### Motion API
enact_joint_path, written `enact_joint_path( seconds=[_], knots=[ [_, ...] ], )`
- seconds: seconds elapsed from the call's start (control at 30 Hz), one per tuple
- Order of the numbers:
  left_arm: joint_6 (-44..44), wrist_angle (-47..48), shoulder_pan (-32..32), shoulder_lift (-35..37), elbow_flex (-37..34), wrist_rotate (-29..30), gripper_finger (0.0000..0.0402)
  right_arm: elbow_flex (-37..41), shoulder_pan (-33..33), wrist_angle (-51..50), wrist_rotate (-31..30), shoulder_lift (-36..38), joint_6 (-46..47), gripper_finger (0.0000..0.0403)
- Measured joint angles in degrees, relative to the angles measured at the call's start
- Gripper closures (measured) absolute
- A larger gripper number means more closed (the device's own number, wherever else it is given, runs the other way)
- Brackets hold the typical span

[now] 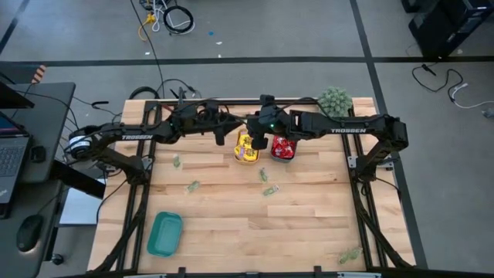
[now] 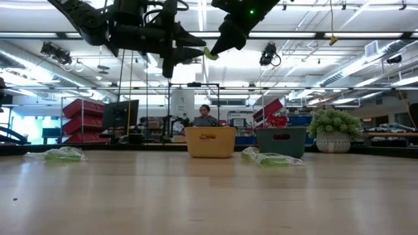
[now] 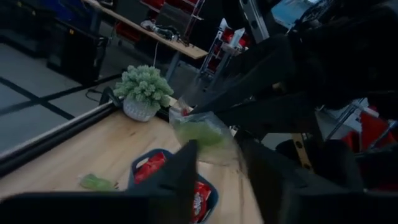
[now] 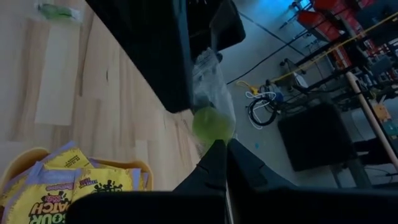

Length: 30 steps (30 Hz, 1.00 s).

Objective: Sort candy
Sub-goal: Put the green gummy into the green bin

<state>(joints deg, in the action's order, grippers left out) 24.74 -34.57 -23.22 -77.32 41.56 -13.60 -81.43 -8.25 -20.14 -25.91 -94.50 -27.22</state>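
While the right gripper pinches a green candy packet above the yellow tray, the left gripper flanks it, fingers parted.

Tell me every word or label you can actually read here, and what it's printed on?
"TROSSEN": white letters on the left arm.
"TROSSEN": white letters on the right arm.
"SOUR" and "ATCH", cut off: on the yellow packets in the yellow tray.
Red packets in the dark tray: print too blurred to read.
Mark on the yellow tray's front in the low view: too small to read.
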Motion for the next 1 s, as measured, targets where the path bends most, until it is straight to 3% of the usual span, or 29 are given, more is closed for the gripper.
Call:
enact_joint_path(
  seconds=[0.1,0.17,0.33,0.5,0.6,0.8,1.0],
  knots=[
    [-2.6,-0.09,-0.1,0.0,0.0,0.2,0.0361,0.0,0.05,0.0,0.07,0.0,0.05,0.0403],
    [-3.56,-0.39,-0.52,0.0,0.0,0.17,0.0387,-0.02,0.09,0.02,0.02,0.0,0.57,0.0401],
    [-6.53,0.28,-1.89,0.01,0.0,-2.19,0.0398,-0.02,0.56,-0.23,-1.18,0.17,1.75,0.0375],
    [-8.41,2.43,-3.04,1.2,0.0,-7.0,0.04,0.0,1.73,-2.09,-11.06,2.38,1.76,0.0316],
    [-11.0,7.76,-3.55,3.26,0.0,-7.7,0.04,0.0,1.67,-5.24,-13.99,5.41,2.86,0.0279],
    [-18.56,22.86,-3.79,10.3,0.78,-8.83,0.0401,0.37,-0.26,-11.34,-9.63,13.17,9.29,0.024],
    [-23.38,48.94,-1.12,15.83,7.39,-10.09,0.0401,7.29,-2.28,-8.2,-1.19,19.03,13.11,0.026]
  ],
)
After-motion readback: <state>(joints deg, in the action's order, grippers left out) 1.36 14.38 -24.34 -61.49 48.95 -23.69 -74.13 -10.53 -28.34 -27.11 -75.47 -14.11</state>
